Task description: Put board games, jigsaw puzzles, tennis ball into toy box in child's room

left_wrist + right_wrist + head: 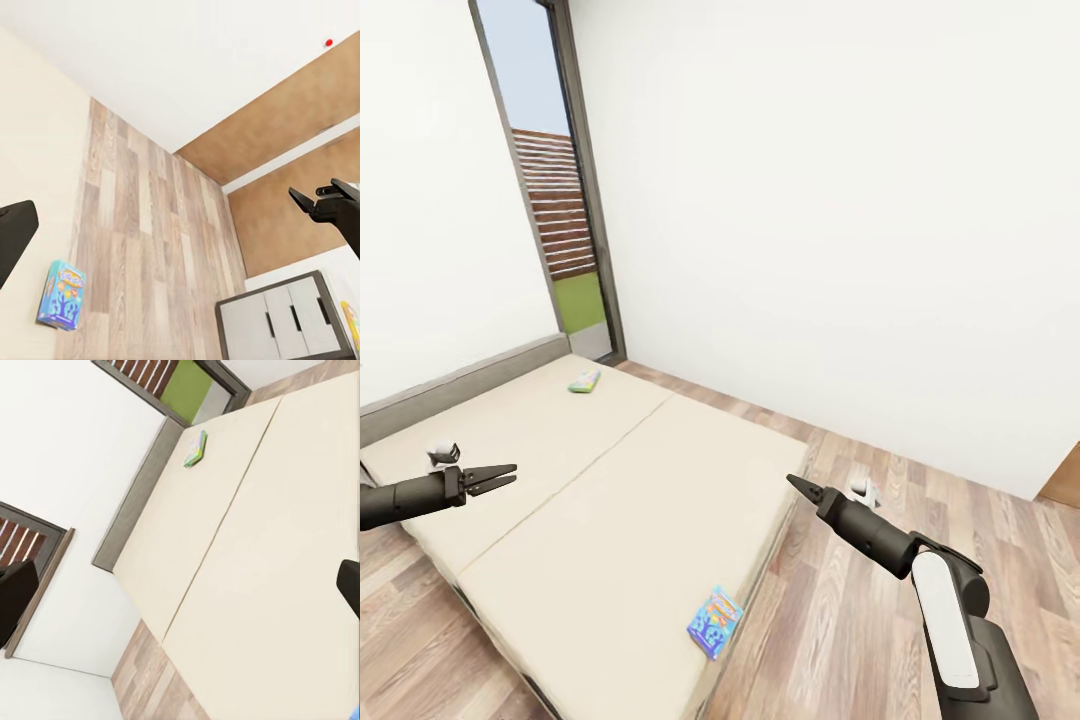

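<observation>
A low bed (610, 470) with a beige mattress and grey headboard lies in front of me. A small blue board game (715, 622) rests at the mattress's near right corner, also seen as the blue box (61, 295) in the left wrist view. A green-white board game (585, 381) lies at the far end near the window, and appears in the right wrist view as a flat box (195, 448). My left gripper (508, 476) hovers open over the bed's left side. My right gripper (796, 484) hangs open above the bed's right edge, empty; the left wrist view shows it too (322, 196).
A tall dark-framed window (550, 180) stands behind the bed's far corner. Wood-plank floor (840, 620) runs along the bed's right side to a white wall. A dark grey cabinet with light door panels (281, 319) shows in the left wrist view. A brown door edge (1065, 480) is at right.
</observation>
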### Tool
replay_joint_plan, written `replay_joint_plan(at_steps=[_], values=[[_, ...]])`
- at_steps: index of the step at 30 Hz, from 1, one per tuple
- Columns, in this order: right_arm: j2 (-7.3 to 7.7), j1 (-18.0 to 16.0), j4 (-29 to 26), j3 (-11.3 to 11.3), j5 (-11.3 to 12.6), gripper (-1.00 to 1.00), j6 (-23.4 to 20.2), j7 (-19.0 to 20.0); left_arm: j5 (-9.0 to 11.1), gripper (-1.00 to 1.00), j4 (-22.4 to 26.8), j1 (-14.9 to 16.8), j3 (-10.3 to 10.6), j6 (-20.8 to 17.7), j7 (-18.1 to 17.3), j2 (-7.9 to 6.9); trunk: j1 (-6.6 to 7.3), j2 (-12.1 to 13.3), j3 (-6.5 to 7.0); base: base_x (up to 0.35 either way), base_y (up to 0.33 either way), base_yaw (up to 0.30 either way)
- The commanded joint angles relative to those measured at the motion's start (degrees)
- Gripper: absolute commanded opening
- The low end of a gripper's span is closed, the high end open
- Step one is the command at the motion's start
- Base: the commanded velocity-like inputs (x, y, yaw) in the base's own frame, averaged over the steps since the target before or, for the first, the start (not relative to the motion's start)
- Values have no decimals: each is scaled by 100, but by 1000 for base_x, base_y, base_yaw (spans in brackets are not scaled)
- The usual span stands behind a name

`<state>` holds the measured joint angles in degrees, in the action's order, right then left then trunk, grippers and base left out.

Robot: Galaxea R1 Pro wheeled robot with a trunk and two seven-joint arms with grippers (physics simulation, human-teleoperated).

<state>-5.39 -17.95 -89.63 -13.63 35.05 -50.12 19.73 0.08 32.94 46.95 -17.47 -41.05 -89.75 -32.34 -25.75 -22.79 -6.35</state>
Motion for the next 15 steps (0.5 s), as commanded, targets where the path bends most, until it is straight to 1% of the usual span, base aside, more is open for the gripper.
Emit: replay_joint_plan(at_steps=[1, 7, 15], values=[[-6, -7, -1, -17, -25, 100, -36, 40, -8, 100, 1, 6, -2, -61, -25, -1, -4, -13, -13, 1, -110, 8], [-6, -7, -1, -17, -25, 100, -39, 40, -8, 100, 1, 4, -2, -61, -25, -1, -4, -13, -12, 0, -29, 107], [-6, -7, -1, -17, -25, 100, -42, 40, -8, 100, 2, 5, -2, -61, -25, -1, -4, -13, 3, 0, -2, 178]])
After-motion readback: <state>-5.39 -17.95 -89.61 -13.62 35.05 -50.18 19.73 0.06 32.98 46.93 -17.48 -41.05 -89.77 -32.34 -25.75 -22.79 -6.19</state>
